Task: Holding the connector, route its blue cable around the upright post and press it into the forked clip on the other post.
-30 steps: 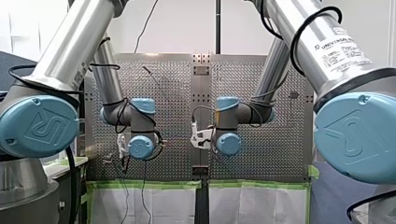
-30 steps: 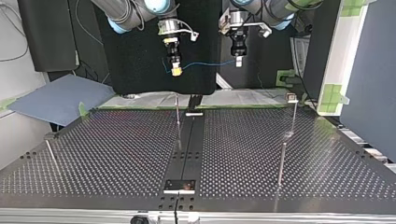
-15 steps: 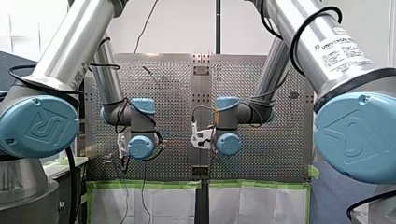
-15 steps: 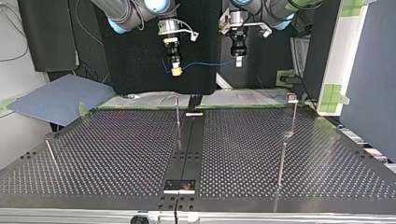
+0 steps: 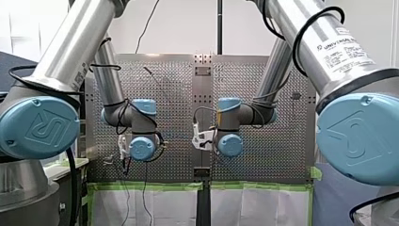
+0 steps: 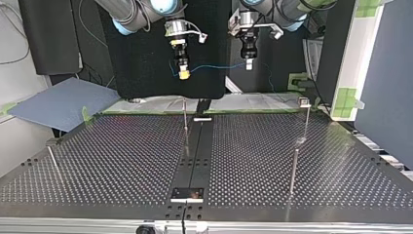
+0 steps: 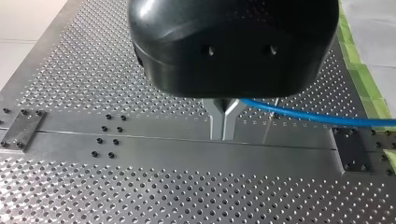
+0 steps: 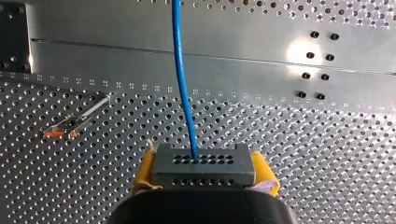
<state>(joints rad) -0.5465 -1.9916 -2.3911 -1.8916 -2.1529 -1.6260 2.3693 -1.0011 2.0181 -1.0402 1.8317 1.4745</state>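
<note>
In the top view both grippers hang high above the far edge of the table. My right gripper [image 6: 183, 73], at the left there, has yellow pads shut on the grey connector [image 8: 203, 164]. The blue cable [image 6: 219, 67] runs from the connector across to my left gripper [image 6: 249, 64]. Its metal fingers [image 7: 217, 122] are shut on the cable [image 7: 299, 115]. A thin upright post [image 6: 185, 119] stands on the table near the middle. Another post [image 6: 306, 122], at the right, carries a small clip [image 6: 304, 102] on top.
A third post [image 6: 293, 169] stands nearer the camera at the top view's right, and a leaning rod [image 6: 53, 163] at its left. A dark centre strip [image 6: 196, 151] runs down the perforated table [image 6: 122, 165]. A blue sheet [image 6: 58, 102] lies beyond the far left corner.
</note>
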